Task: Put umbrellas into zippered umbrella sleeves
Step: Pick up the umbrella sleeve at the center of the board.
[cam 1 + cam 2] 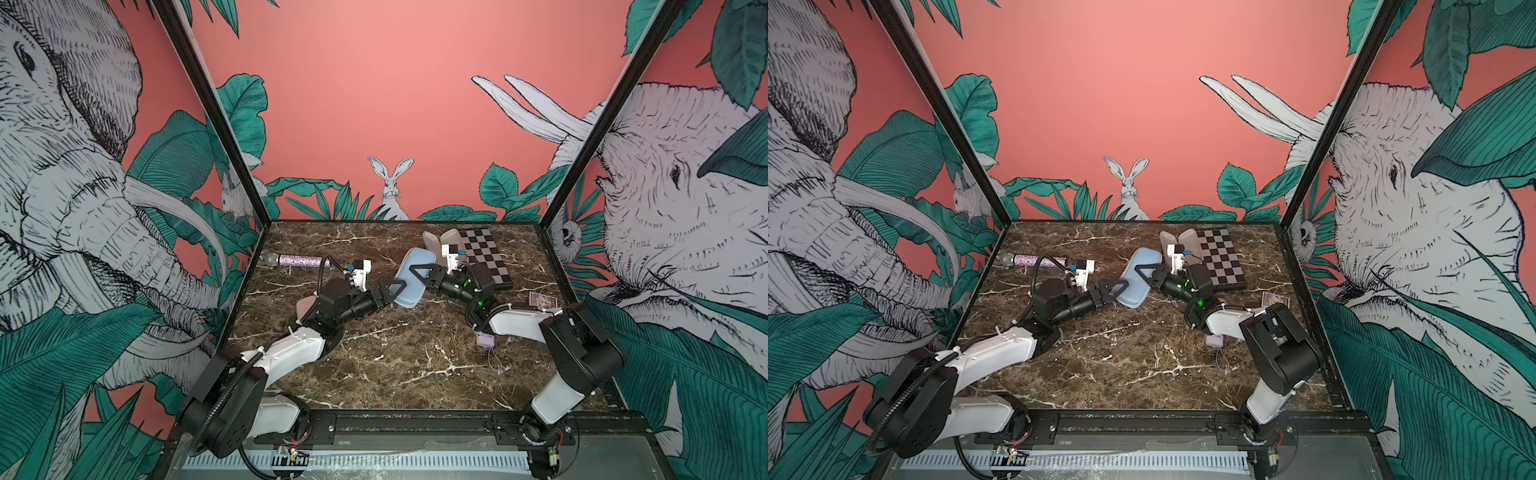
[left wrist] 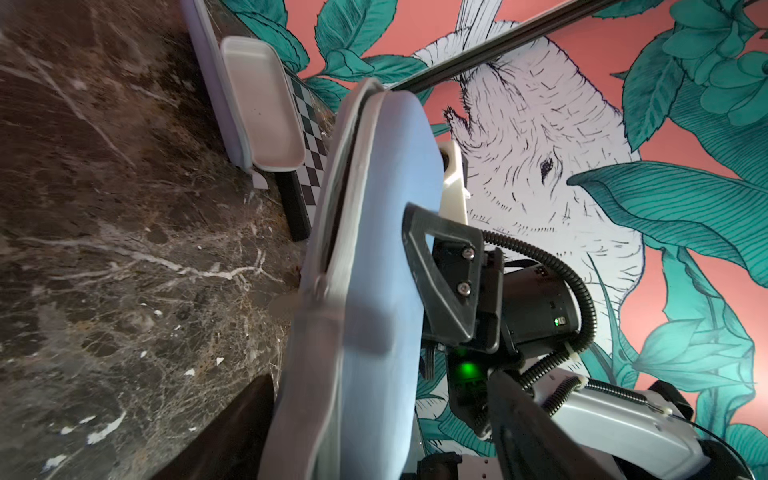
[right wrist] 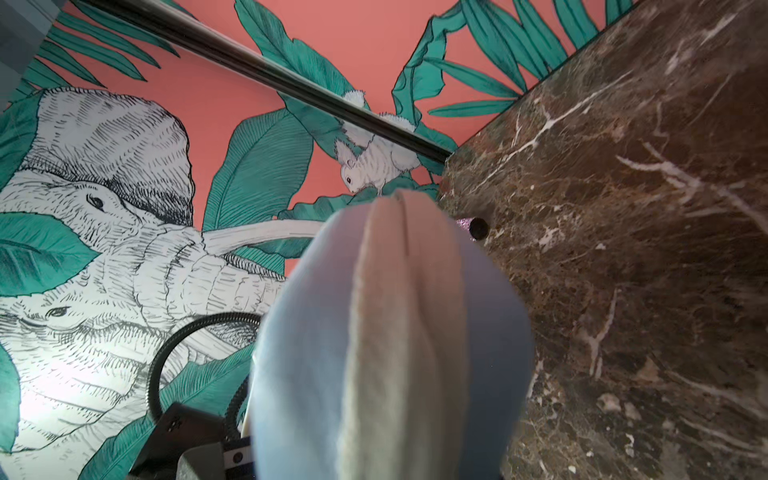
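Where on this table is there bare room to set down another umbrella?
Widest bare marble: front centre, between left arm and right arm, beside the lilac umbrella. Smaller patch: at the back, between microphone and open lilac sleeve. Crowded: around the blue sleeve and by the checkered board.

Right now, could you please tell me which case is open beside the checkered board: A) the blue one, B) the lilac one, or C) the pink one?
B: the lilac case shows its pale inside next to the checkered board.
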Tool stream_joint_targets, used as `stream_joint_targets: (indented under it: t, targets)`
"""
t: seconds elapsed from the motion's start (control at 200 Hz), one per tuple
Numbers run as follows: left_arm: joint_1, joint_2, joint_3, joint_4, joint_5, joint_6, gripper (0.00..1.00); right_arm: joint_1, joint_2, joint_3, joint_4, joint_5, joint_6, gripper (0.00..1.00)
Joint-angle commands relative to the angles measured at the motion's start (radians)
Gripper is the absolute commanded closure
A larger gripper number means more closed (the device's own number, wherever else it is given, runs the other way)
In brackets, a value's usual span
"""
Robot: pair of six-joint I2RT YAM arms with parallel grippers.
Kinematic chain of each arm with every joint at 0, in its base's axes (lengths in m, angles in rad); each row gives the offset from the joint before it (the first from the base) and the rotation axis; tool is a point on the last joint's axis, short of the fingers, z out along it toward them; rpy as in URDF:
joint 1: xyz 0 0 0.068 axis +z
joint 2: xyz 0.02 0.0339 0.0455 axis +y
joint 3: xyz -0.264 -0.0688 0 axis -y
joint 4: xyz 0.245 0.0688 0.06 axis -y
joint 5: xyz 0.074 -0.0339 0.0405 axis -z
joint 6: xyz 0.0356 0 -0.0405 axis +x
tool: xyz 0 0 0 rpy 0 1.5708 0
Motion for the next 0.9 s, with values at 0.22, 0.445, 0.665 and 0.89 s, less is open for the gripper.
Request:
stream_joint_targets:
  t: [0.22, 0.445, 0.665, 0.89]
  targets:
    - [-0.055, 0.031, -0.012, 0.139, -0.161, -0.05, 0.22, 0.097, 0.05, 0.032, 0.325, 0.229, 0.114, 0.88]
    - [-0.084, 0.107, -0.006, 0.302, -0.228, -0.077, 0.51, 0.141, 0.071, 0.049, 0.373, 0.301, 0.156, 0.84]
    - [-0.076, 0.04, 0.008, 0.19, -0.272, 0.082, 0.78, 0.15, 0.038, 0.028, 0.309, 0.311, 0.144, 0.5]
    - [-0.049, -0.098, 0.127, -0.284, -0.264, 0.658, 0.91, 0.017, -0.192, -0.121, -0.115, 0.269, 0.013, 0.33]
